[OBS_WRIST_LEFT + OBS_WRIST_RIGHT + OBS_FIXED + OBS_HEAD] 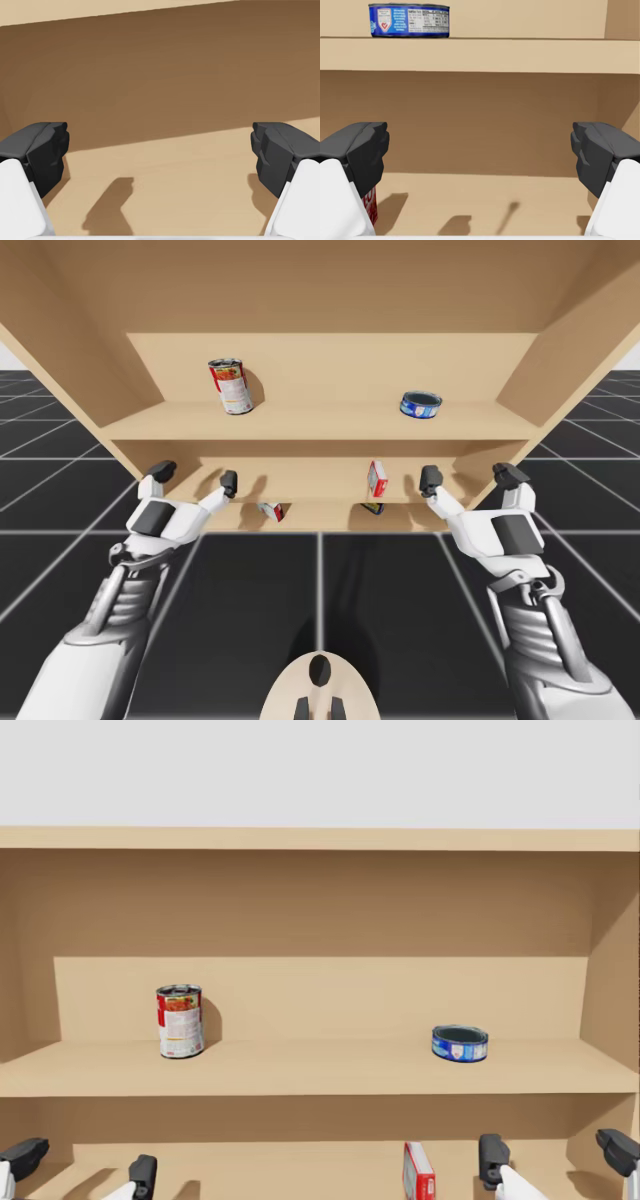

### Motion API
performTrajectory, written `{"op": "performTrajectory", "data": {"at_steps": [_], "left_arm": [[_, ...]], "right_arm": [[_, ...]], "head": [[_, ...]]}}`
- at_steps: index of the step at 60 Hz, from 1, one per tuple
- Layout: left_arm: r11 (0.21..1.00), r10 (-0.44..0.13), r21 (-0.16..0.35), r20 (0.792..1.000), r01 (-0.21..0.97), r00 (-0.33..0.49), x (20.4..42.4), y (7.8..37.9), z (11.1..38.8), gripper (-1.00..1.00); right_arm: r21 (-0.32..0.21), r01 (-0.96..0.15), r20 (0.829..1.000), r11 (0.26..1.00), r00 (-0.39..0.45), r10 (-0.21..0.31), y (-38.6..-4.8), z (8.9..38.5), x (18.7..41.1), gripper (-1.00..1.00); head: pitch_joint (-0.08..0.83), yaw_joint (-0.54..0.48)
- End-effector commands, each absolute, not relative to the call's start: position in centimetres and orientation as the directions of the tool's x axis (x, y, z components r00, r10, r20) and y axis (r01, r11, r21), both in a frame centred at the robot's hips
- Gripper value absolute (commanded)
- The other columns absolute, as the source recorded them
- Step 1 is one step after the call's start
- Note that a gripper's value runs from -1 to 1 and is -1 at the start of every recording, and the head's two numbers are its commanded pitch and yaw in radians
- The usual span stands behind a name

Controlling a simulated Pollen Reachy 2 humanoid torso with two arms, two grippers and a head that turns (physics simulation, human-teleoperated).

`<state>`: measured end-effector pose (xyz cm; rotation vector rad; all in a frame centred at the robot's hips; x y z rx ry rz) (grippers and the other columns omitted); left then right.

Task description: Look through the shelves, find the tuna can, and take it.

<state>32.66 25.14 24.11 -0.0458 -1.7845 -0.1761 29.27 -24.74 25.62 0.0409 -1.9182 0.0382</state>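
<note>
The blue can (460,1043) — low and flat, likely the tuna — sits right of centre on the upper shelf (300,1070), above my right gripper (469,477), which, like my left gripper (195,476), hangs spread and empty at the lower shelf (320,510) — ready, I judge, to rise.

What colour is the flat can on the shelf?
The flat can is blue with white patches, clearest in the right wrist view.
</note>
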Motion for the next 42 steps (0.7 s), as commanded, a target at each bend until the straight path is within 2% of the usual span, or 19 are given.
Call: {"op": "performTrajectory", "data": {"at_steps": [1,15,29,42], "left_arm": [[0.988,-0.067,0.095,0.974,0.121,-0.217,32.76,25.17,24.00,-1.00],[0.988,-0.066,0.093,0.975,0.120,-0.214,32.68,25.29,23.94,-1.00],[0.987,-0.068,0.096,0.975,0.125,-0.214,32.60,25.21,23.89,-1.00],[0.987,-0.065,0.095,0.974,0.128,-0.216,32.52,25.20,24.00,-1.00]], "right_arm": [[0.005,-0.039,0.944,0.999,-0.330,-0.018,-24.56,25.53,29.25,-1.00],[0.005,-0.077,0.945,0.997,-0.326,-0.030,-24.43,25.64,29.16,-1.00],[0.014,-0.075,0.944,0.997,-0.326,-0.038,-24.49,25.78,29.06,-1.00],[0.021,-0.080,0.944,0.997,-0.326,-0.046,-24.33,26.16,28.82,-1.00]], "head": [[0.010,-0.03],[0.046,-0.05],[0.129,-0.23],[0.186,-0.29]]}}
